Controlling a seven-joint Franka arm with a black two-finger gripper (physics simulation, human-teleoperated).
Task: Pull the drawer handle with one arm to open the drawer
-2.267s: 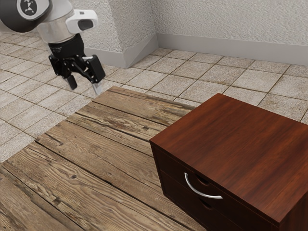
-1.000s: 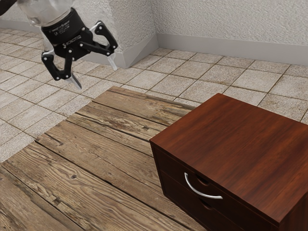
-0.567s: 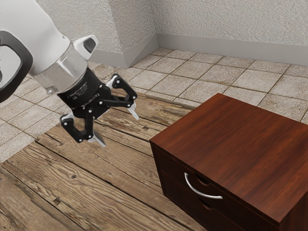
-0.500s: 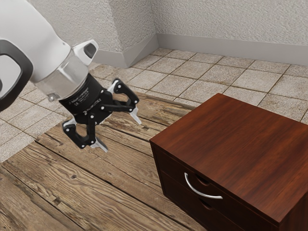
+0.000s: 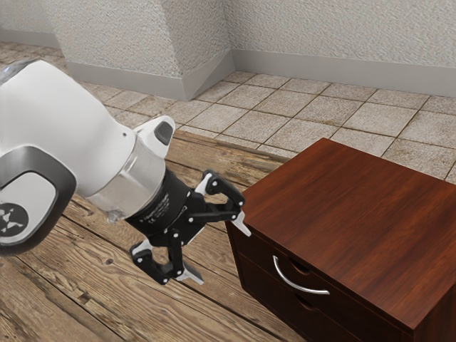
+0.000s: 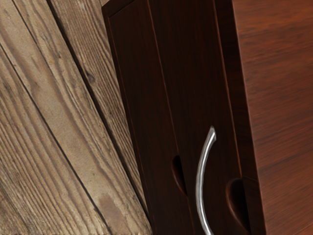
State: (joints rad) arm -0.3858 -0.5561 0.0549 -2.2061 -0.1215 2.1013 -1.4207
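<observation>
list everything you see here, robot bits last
cabinet: 1, dark reddish-brown wood, on the planks at the exterior view's right
drawer handle: 1, silver, curved, on the cabinet's front face
plank surface: 1, weathered brown wood, under the cabinet and arm
floor tiles: many, beige-grey, beyond the planks
wall: off-white, rough-textured, at the back, with a jutting corner
baseboard: grey strip along the wall's foot
arm: 1, white with black joints, coming in from the exterior view's left
gripper: 1, black, open, near the cabinet's front corner, apart from the handle
</observation>
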